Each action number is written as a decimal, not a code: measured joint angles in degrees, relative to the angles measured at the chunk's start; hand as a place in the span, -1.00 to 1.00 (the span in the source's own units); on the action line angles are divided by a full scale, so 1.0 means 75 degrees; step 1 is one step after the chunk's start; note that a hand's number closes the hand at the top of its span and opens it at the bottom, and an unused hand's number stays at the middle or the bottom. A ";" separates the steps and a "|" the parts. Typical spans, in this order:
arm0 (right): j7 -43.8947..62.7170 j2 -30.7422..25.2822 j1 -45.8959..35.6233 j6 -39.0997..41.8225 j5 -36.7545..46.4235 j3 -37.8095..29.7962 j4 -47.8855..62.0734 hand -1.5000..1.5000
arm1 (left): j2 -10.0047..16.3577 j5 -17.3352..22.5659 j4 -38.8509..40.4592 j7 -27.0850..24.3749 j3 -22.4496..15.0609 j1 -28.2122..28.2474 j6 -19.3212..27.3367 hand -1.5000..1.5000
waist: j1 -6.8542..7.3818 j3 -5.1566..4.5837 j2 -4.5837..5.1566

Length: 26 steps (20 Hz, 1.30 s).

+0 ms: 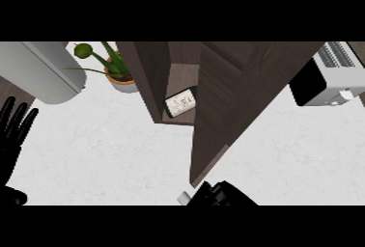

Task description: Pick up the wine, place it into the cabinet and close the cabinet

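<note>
The right hand [219, 194] sits low, against the near corner of the open cabinet door [235, 96]; whether it is spread or closed cannot be told. Far to its left, the left hand [14, 128] rests spread, fingers up. Beyond the right hand, slightly left, the wine [181, 102] lies inside the cabinet [147, 72]: dark bottle, white label with dark markings.

Observed left hand [14, 132] resting at left edge, fingers straight, spread, pointing upward; recorded right hand [221, 195] low at bottom centre.
</note>
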 measured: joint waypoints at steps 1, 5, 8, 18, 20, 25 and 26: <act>0.0248 0.0308 -0.0451 -0.0113 -0.0024 -0.0071 0.0292 1.00 | -0.0024 -0.0027 0.0014 -0.0051 0.0016 0.0074 -0.0032 -1.00 | -0.0016 0.0006 -0.0003; 0.0671 0.1032 -0.2241 -0.0794 -0.0273 -0.0257 0.1695 1.00 | -0.0029 -0.0058 0.0185 -0.0118 0.0139 0.0126 -0.0197 -1.00 | -0.0112 0.0022 -0.0013; 0.0483 0.1267 -0.3270 -0.1200 -0.0740 -0.0540 0.2785 1.00 | -0.0092 -0.0080 0.0241 -0.0117 0.0228 0.0133 -0.0214 -1.00 | -0.0180 0.0034 -0.0010; -0.0574 0.1479 -0.4360 -0.0995 -0.2178 -0.1723 0.5216 1.00 | -0.0153 -0.0145 0.0757 0.0008 0.0692 -0.0004 -0.0606 -1.00 | -0.0377 0.0049 -0.0017; -0.0836 0.1488 -0.4347 -0.0845 -0.2300 -0.1925 0.5666 1.00 | -0.0199 -0.0207 0.0699 0.0079 0.0732 -0.0018 -0.0550 -1.00 | -0.0389 0.0051 -0.0019; -0.1401 0.1455 -0.4267 -0.0188 -0.2171 -0.2440 0.6583 1.00 | -0.0482 -0.0473 0.0472 0.0046 0.0782 0.0090 -0.0443 -1.00 | -0.0423 0.0057 -0.0037; -0.1482 0.1478 -0.4282 -0.0145 -0.2137 -0.2485 0.6688 1.00 | -0.0479 -0.0452 0.0431 0.0135 0.0820 0.0074 -0.0453 -1.00 | -0.0426 0.0055 -0.0048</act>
